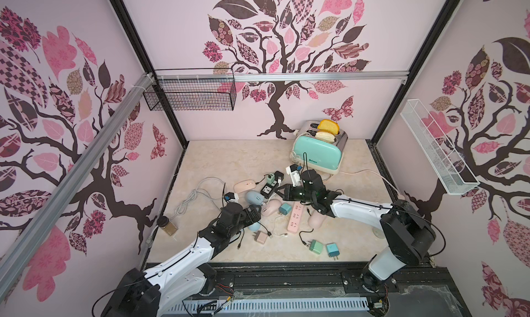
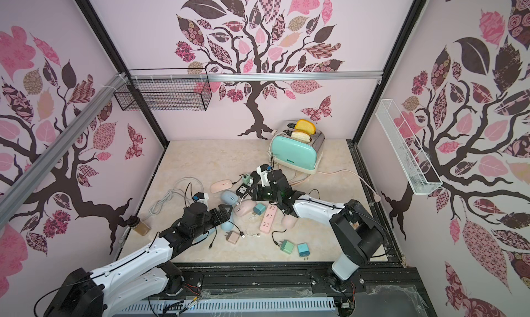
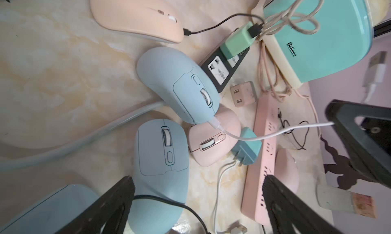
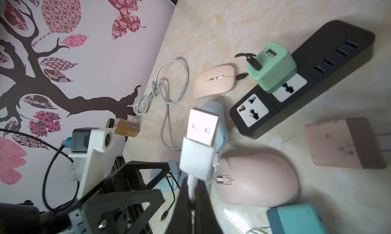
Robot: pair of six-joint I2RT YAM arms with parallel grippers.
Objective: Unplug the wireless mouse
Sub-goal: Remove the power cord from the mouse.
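Counter [image 1: 229, 158]: marble look, front strip covered by both arms in both top views. One teal toaster [image 1: 317, 153] back right, two bread slices up top; cropped by frame edge in left wrist view. Two wall baskets: black basket [image 1: 190, 96], white basket [image 1: 436, 152].

Two power strips. Black strip [image 4: 302, 80] partly under right tool in top views; pink strip's back end also under it there. One grey cable [image 1: 187, 202] coiled left.

Left tool [image 3: 198, 180] spread wide, gripping nothing, hanging over second blue mouse [image 3: 160, 158]. Right tool [image 4: 191, 192] clamped on white cable [image 3: 275, 133] just behind USB plug [image 4: 202, 127]; plug free in air.

Counting five mice in top views: two blue, two pink, one flat peach mouse [image 1: 245, 185]. Second blue mouse mostly hidden by left tool there; second pink mouse [image 1: 315, 221] half under right arm. Blurred blue shape [image 3: 53, 207] cut off in left wrist view, can't identify.

Task item = blue mouse [image 1: 255, 199], mid-counter, just beside black strip, nose against pink mouse [image 1: 271, 208]. Long axis diagonal: tail back-left, nose front-right. Plugged at nose with white cable.

Chargers: five in top views. Mint charger [image 1: 269, 179] in black strip, teal charger [image 1: 284, 209] by pink mouse, then pink charger [image 1: 261, 237], green charger [image 1: 316, 246], second teal charger [image 1: 332, 249] loose near front. Sixth, pinkish charger [image 4: 344, 144], seen in wrist views only. One jar [image 1: 167, 225] at left edge. Thin black leads: count unclear.
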